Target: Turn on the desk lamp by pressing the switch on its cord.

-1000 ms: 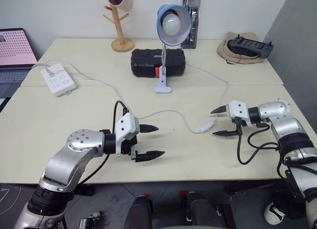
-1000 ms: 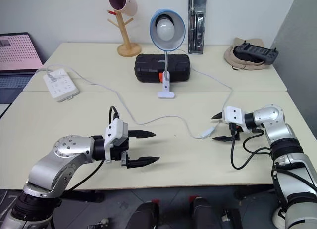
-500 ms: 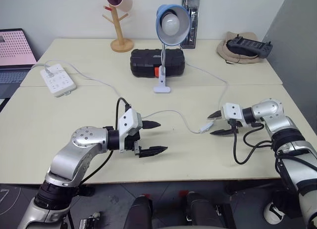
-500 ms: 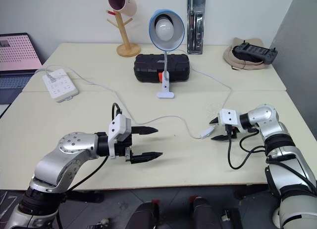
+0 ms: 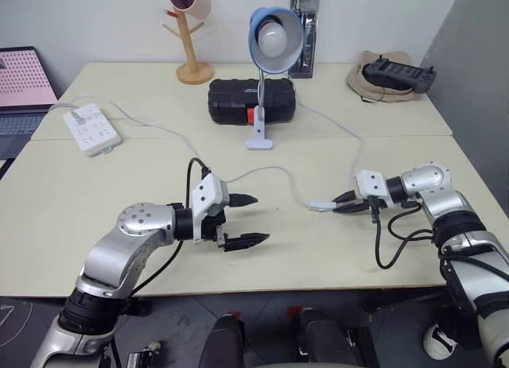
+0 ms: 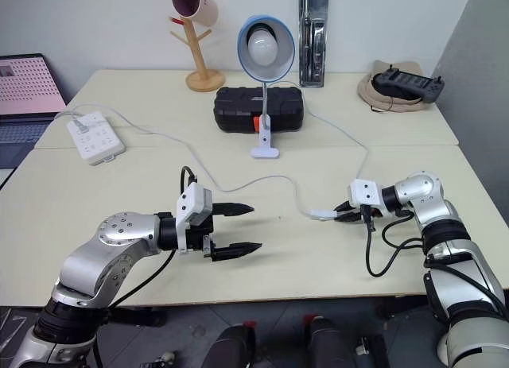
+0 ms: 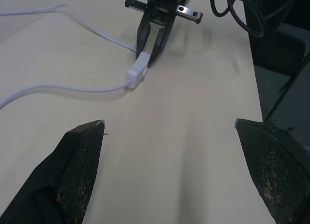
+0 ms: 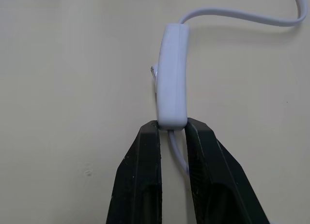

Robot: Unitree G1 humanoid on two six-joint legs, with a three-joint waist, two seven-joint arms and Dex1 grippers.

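My right pincer (image 8: 172,132) is clamped on the cord end of the switch (image 8: 172,83), a bit right of the bench's middle, my left pincer (image 5: 248,220) stands apart; the switch looks light and slippery, so I should hold its long sides

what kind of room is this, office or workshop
Probably an office or lab workspace: pale desks pushed together, a laptop at the left edge, a white power strip, and a desk lamp by a black case.
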